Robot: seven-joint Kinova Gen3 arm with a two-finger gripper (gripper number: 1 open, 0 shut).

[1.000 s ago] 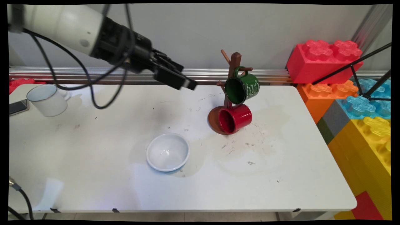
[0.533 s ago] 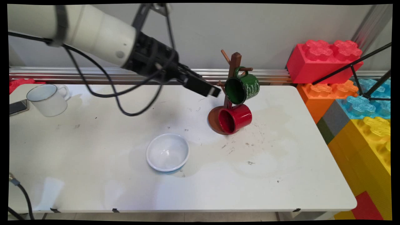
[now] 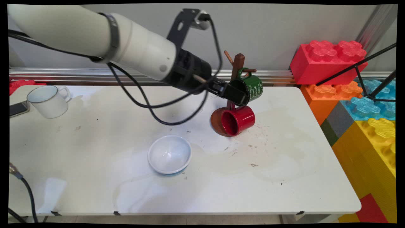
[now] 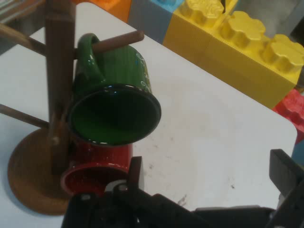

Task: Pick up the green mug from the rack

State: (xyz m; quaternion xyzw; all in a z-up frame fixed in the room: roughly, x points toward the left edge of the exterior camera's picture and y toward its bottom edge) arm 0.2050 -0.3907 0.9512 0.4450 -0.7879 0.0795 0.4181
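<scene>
Gripper (image 3: 242, 98): black, two fingers (image 4: 134, 172) spread wide apart, nothing held between them; positioned at the mouth of the green mug (image 3: 250, 87), just left of it.
Green mug: hung by its handle on an upper peg of the brown wooden mug tree (image 3: 236, 66), mouth tilted down toward the near left (white lettering on its side).
Red mug (image 3: 238, 120): hung lower on the same tree, directly beneath the green one, mouth facing near left.
Mug tree: upright on a round base, far right part of the white counter (image 3: 95, 152).
White bowl (image 3: 170, 155): near centre, well apart from the gripper.
White mug (image 3: 49, 101): far left, beside a phone (image 3: 18, 108).
Toy blocks (image 3: 364, 104): large, coloured, stacked right of the counter.
</scene>
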